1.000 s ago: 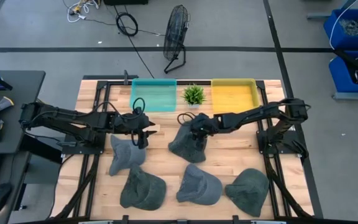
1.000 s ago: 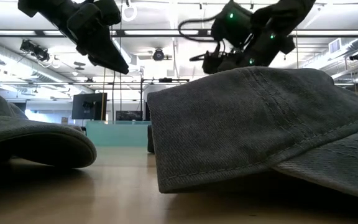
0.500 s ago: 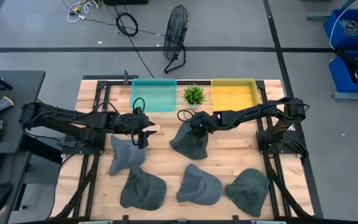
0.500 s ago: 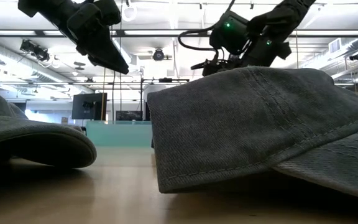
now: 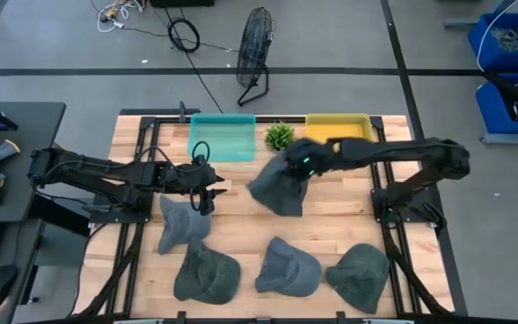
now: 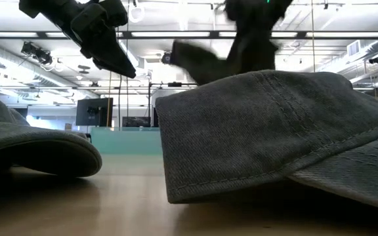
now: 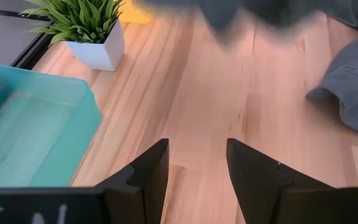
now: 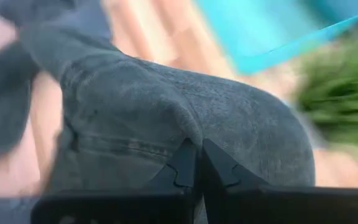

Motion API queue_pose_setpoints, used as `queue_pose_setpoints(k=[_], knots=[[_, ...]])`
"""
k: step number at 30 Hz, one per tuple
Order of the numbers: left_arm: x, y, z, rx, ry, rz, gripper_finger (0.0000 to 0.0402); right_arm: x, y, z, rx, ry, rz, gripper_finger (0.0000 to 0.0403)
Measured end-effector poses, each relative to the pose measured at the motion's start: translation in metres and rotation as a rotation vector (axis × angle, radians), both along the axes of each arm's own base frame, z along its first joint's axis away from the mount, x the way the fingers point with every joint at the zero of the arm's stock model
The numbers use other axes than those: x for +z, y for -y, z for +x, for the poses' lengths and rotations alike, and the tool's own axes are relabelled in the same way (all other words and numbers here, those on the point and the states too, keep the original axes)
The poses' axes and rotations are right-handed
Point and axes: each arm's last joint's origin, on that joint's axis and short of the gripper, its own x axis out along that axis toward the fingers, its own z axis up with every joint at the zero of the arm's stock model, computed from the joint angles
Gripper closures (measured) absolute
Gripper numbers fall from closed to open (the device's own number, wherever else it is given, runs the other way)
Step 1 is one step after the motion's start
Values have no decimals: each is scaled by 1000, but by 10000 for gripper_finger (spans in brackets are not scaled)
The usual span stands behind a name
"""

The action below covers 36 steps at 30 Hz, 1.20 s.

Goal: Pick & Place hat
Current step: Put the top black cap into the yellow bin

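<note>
Several grey hats lie on the wooden table. My right gripper [image 5: 302, 167] is shut on one hat [image 5: 280, 187], which is raised near the table's middle, in front of the plant [image 5: 280, 136]. In the low view this hat [image 6: 199, 60] shows blurred, high above the table top. My left gripper [image 5: 208, 194] hovers open at the left, over the far edge of another hat [image 5: 183, 223]. Its fingers [image 7: 149, 171] have nothing between them. My right gripper pinches a raised fold of cloth on the hat's crown [image 8: 191, 134] between its two shut fingers. The fingers come at it from above, slanting from the table's right. The hat hangs below them, lifted off the table.
A teal bin [image 5: 223, 137] and a yellow bin [image 5: 338, 135] stand at the far edge, either side of the plant. Three more hats [image 5: 207, 274] [image 5: 288, 267] [image 5: 360, 274] lie along the near edge; one [image 6: 281, 131] fills the low view's foreground.
My right gripper has shut on the hat's crown, then risen and drawn toward the far edge. The hat, which lay on the table, is now lifted off it and hangs from the fingers. The left arm has kept still.
</note>
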Motion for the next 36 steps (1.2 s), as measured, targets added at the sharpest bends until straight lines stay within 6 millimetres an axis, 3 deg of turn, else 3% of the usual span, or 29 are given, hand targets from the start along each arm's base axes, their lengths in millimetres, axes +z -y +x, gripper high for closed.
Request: queue_pose_setpoints(k=[2, 5, 8, 11, 18, 27, 36], knots=[[0, 0, 0, 0, 1, 0, 236, 25, 3, -19, -95, 3, -30, 395], [0, 0, 0, 0, 1, 0, 236, 48, 8, -52, -301, -7, -108, 395], [0, 0, 0, 0, 1, 0, 236, 57, 13, -86, -514, -36, -204, 395], [0, 0, 0, 0, 1, 1, 236, 53, 20, -110, -740, -36, -311, 395], [0, 0, 0, 1, 1, 2, 236, 12, 50, -123, -1000, -53, -435, 395], [0, 0, 0, 2, 1, 2, 236, -63, 100, -128, -1043, -140, -352, 395], [0, 0, 0, 2, 1, 2, 236, -109, 128, -146, -1070, -150, -300, 394]])
